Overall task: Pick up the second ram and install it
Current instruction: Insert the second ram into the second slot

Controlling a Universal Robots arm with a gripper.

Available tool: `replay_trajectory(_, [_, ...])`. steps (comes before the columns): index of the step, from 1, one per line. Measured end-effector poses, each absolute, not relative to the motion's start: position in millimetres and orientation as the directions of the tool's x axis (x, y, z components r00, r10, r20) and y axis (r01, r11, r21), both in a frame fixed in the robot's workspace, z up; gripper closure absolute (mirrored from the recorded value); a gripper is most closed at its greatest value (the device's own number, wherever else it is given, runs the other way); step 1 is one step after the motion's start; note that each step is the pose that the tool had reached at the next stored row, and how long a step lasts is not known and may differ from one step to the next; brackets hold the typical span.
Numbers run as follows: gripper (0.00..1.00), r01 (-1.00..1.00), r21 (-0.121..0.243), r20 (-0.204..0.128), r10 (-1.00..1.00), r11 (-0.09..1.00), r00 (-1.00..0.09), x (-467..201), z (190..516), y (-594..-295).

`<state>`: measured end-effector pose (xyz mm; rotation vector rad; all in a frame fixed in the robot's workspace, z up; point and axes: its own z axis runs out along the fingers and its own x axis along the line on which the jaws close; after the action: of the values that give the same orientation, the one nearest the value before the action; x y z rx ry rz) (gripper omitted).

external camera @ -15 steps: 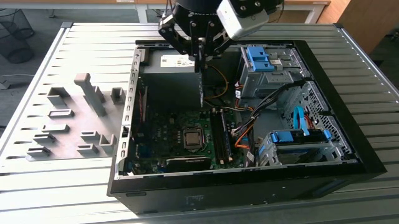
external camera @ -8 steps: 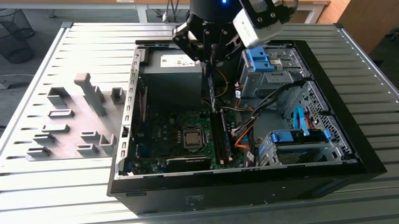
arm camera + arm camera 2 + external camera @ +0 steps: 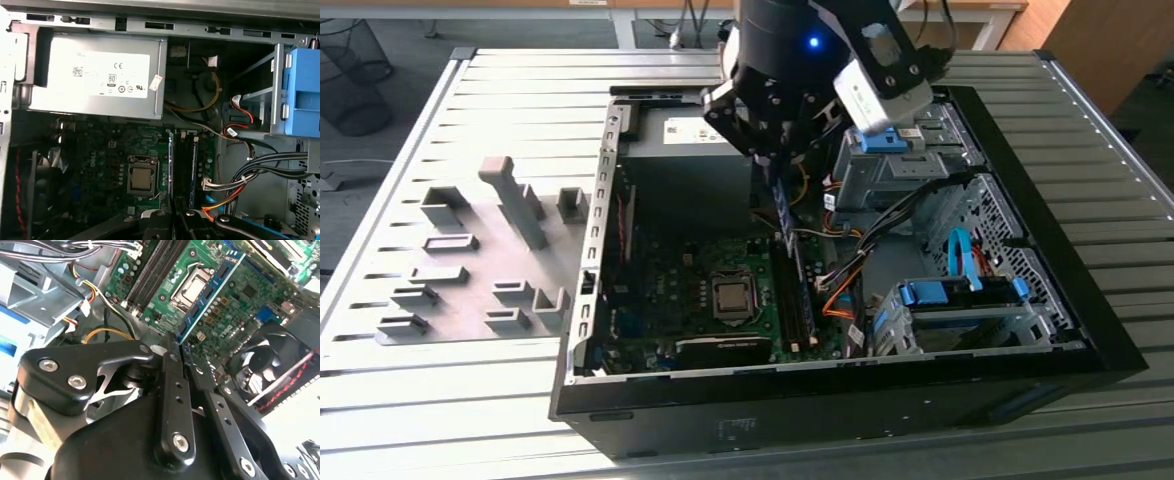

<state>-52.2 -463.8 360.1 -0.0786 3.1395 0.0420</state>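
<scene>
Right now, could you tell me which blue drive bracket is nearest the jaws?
The far blue bracket, right beside the gripper holding the second ram; the other blue bracket sits farther off.

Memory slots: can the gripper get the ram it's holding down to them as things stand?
Probably yes. The gripper is shut on the ram over the slots; the case is open on top, and the cables lie off to the side.

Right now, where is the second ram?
The ram is clamped in the pincer, hanging over the motherboard between the CPU socket and the memory slots, inside the case.
</scene>
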Motion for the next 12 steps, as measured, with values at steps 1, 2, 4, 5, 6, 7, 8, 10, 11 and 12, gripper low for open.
replay_trajectory(1, [0.86,-0.05,0.027,-0.002,-0.05,0.998,-0.999,-50,358,-464])
replay_trajectory(2, [0.86,-0.05,0.027,-0.002,-0.05,0.998,-0.999,-48,357,-464])
replay_trajectory(4, [0.86,-0.05,0.027,-0.001,-0.05,0.998,-0.999,-45,353,-464])
replay_trajectory(5, [0.86,-0.05,0.027,-0.002,-0.05,0.998,-0.999,-44,351,-464])
replay_trajectory(6, [0.86,-0.05,0.027,-0.002,-0.05,0.998,-0.999,-43,349,-464])
replay_trajectory(7, [0.86,-0.05,0.027,-0.002,-0.05,0.998,-0.999,-43,347,-464])
replay_trajectory(8, [0.86,-0.05,0.027,-0.002,-0.05,0.998,-0.999,-43,346,-464])
replay_trajectory(10, [0.86,-0.05,0.027,-0.001,-0.05,0.998,-0.999,-43,346,-464])
replay_trajectory(11, [0.86,-0.05,0.026,-0.001,-0.05,0.998,-0.999,-43,346,-464])
replay_trajectory(12, [0.86,-0.05,0.026,-0.001,-0.05,0.998,-0.999,-43,346,-464])
